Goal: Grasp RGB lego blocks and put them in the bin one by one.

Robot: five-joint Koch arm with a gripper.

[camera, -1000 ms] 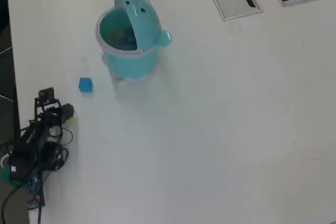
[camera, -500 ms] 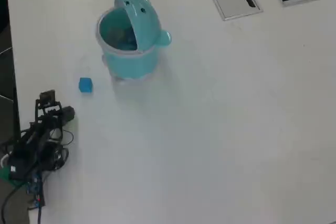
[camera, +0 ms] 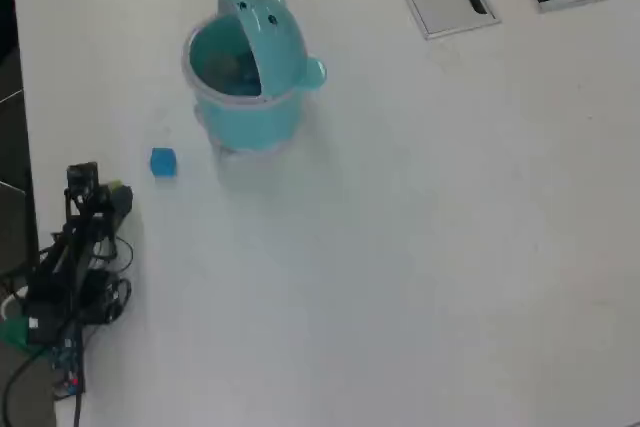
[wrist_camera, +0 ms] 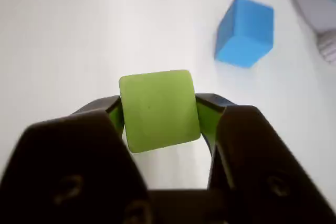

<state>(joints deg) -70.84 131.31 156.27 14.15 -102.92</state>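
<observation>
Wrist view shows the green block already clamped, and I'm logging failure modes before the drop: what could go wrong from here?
1. The black gripper pinches the yellow-green plastic cube only at its side faces, so it might twist or slip out in transit.
2. The small blue plastic cube lies between the arm and the round teal plastic bin; a low path could knock it.
3. The bin's raised domed lid covers part of the opening, so a release off-centre may bounce off it.

Yellow-green block (wrist_camera: 159, 109) seen between black jaws. Blue block (wrist_camera: 245, 31). Teal bin (camera: 247, 97), dark face dots on lid. White table (camera: 420, 247).
</observation>
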